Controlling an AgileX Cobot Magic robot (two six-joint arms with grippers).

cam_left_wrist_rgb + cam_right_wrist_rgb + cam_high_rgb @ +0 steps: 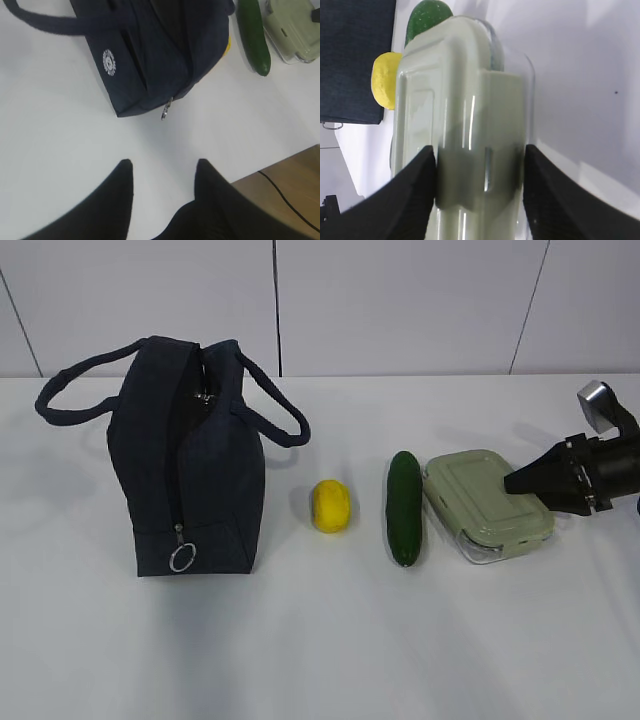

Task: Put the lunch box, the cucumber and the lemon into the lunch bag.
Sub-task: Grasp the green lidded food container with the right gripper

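Three things wait on the white worktop (320,640) beside the lunch bag (195,465): the lemon (331,505), the cucumber (405,508) and the lunch box (487,502), lined up to the bag's right, none inside yet. The bag stands upright, its zip run down to the ring pull near the base.

Our right hand (515,482) reaches the box's near end; in the wrist view its fingers (415,192) straddle the lid's short side, close against it or touching, spread about box-wide. Whether they grip yet we cannot tell; the box sits flat.

Our left hand (162,175) hovers over bare worktop before the bag, moderately open and holding nothing.

We judge the glass box heavy, rigid, smooth-sided and breakable, so we should clamp across the lid and walls, not the clip. The cucumber looks glossy and likely to roll; the lemon is small and firm.
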